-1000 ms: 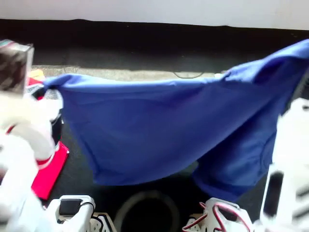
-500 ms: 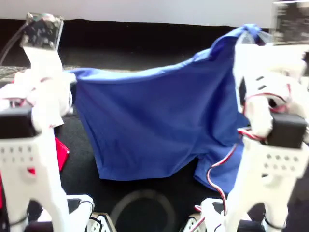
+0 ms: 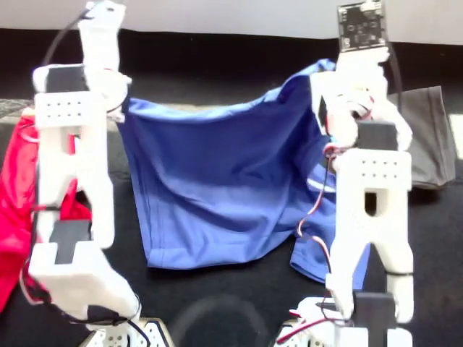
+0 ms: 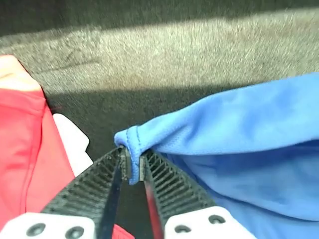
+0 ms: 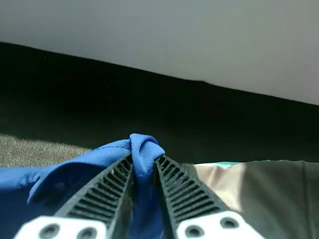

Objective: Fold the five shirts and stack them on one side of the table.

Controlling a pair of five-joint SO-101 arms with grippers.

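A red shirt (image 3: 16, 195) lies crumpled beside the left arm (image 3: 72, 166), and a grey-brown garment (image 3: 427, 141) lies beside the right arm (image 3: 372, 195) on the dark table (image 3: 224, 296). The white right arm stands in front of the blue shirt (image 3: 224, 188), covering its right part in the high view, and the left arm stands beside it. The shirt is strung between them above the table, sagging at the middle. The left claw (image 4: 133, 167) is pinching one rolled, stitched corner; the right claw (image 5: 144, 167) is clamped on a bunched fold at the other end. Compared with a second ago, the arms have drawn inward and upright, and the cloth's span has narrowed. More of the red shirt shows, and the grey-brown garment has come into sight. The blue fabric is a fine mesh knit, and the claws' jaws are black and ribbed.
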